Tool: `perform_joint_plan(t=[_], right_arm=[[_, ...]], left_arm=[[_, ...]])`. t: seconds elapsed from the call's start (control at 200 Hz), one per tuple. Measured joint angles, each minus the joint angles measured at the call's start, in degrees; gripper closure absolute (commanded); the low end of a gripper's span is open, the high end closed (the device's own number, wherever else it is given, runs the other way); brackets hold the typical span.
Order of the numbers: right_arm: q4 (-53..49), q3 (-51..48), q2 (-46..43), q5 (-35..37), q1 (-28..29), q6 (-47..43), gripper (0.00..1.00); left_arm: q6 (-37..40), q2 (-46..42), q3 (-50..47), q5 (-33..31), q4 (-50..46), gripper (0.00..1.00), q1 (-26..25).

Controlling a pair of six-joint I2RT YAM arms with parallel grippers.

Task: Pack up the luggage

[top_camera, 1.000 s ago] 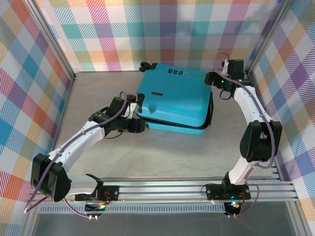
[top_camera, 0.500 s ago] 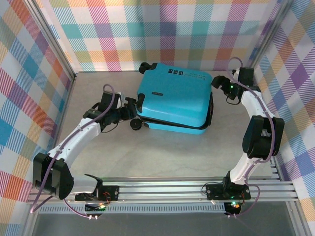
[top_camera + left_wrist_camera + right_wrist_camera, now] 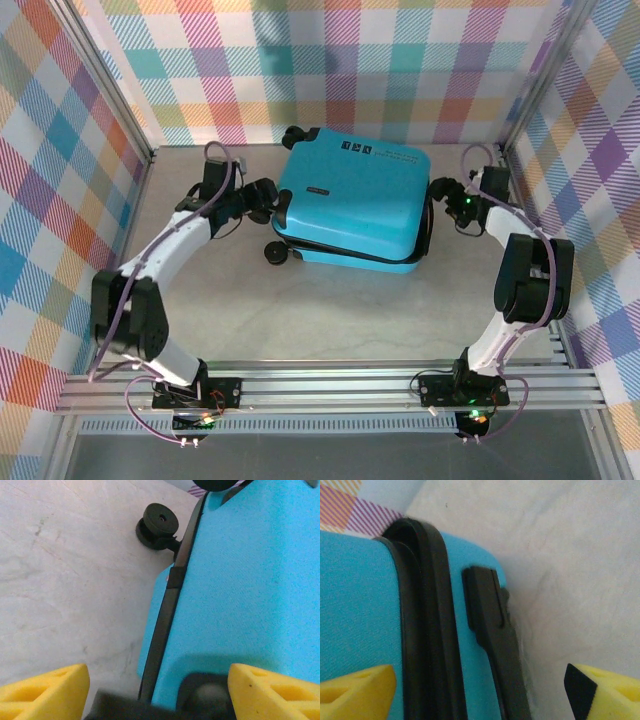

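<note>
A: Now, item one: where is the luggage (image 3: pixel 355 205) logged?

B: Upper centre of the overhead frame. A turquoise hard-shell suitcase is laid flat on the grey table (image 3: pixel 330 310) with its shells closed. A black zipper seam (image 3: pixel 350 256) is seen along its near edge, and small dark labels (image 3: pixel 355 148) are noted near its far edge. Plaid walls (image 3: pixel 330 60) are recorded behind.

A: Item two, left gripper (image 3: pixel 268 195)?

B: Entered at the suitcase's left side, just beside the shell. In the left wrist view its yellow fingers (image 3: pixel 45 690) are spread wide, one at each lower corner of the frame. The blue corner and seam are framed between them, and contact with the shell cannot be told. A black wheel (image 3: pixel 159 524) is listed at upper centre.

A: Item three, right gripper (image 3: pixel 440 190)?

B: Entered at the suitcase's right side. In the right wrist view its yellow fingers (image 3: pixel 355 690) are likewise spread wide at the lower corners. The seam and a black handle (image 3: pixel 492 640) are framed between them, and contact cannot be told.
</note>
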Motion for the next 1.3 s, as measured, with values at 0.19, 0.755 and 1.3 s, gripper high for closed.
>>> perform_joint_plan(t=[0.19, 0.755, 1.3], right_arm=[[4.2, -3.4, -1.9, 1.5, 1.5, 2.9, 0.16], [26.8, -20.7, -9.0, 17.9, 25.0, 22.0, 0.19], [16.1, -22.3, -29.6, 14.4, 39.3, 8.4, 0.11]], left_arm=[[0.5, 7.7, 5.3, 6.2, 4.3, 0.35, 2.7], [5.1, 11.4, 18.2, -2.7, 3.0, 0.35, 9.5], [7.1, 0.0, 15.1, -4.5, -13.8, 0.32, 3.7]])
